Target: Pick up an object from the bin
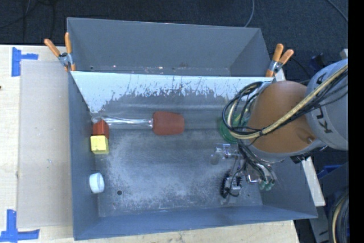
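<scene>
Several things, yellow block [99, 144] included, occupy the bin [170, 182].

Grey metal bin [170, 48], seen from above. The arm, with orange cover [278, 116] and looped cables [242, 108], enters from the right. Its pincer [232, 185] is low over bare floor in the bin's near right part. A red-brown tool head [168, 123] on a clear handle [125, 120] lies near the far wall. At the left wall, a yellow block [99, 144] touches a red piece [100, 128]. Towards the near left corner lies a white cap [96, 182]. A green thing [223, 129] is partly hidden by the cables.
</scene>
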`<state>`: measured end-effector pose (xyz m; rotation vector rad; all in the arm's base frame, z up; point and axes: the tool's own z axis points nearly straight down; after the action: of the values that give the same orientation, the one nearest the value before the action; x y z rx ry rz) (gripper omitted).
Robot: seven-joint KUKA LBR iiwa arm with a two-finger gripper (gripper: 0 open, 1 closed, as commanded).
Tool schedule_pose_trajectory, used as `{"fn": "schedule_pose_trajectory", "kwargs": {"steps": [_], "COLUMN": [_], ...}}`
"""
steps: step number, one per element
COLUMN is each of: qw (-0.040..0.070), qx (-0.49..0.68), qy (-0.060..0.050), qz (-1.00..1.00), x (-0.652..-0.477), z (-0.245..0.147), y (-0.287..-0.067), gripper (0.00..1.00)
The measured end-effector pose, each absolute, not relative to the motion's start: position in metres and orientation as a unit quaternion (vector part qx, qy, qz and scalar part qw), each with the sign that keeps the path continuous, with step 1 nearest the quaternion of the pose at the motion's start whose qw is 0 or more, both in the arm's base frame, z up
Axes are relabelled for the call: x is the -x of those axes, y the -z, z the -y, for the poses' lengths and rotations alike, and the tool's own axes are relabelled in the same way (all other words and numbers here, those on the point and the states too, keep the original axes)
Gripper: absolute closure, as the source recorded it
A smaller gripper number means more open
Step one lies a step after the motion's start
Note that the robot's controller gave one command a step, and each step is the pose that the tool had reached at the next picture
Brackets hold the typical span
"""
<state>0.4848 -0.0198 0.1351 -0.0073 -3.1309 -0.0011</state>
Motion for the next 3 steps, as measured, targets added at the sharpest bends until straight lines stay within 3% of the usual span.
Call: {"fn": "schedule_pose_trajectory", "kwargs": {"steps": [1,2,3], "qw": [0.001,0.000,0.002], "qx": [0.002,-0.132,-0.196], "qy": [0.000,0.001,0.001], "qz": [1.000,0.991,0.981], "x": [-0.487,-0.509,-0.497], "z": [0.020,0.055,0.103], "y": [-0.139,-0.112,-0.126], "gripper": [0.00,0.00,0.00]}}
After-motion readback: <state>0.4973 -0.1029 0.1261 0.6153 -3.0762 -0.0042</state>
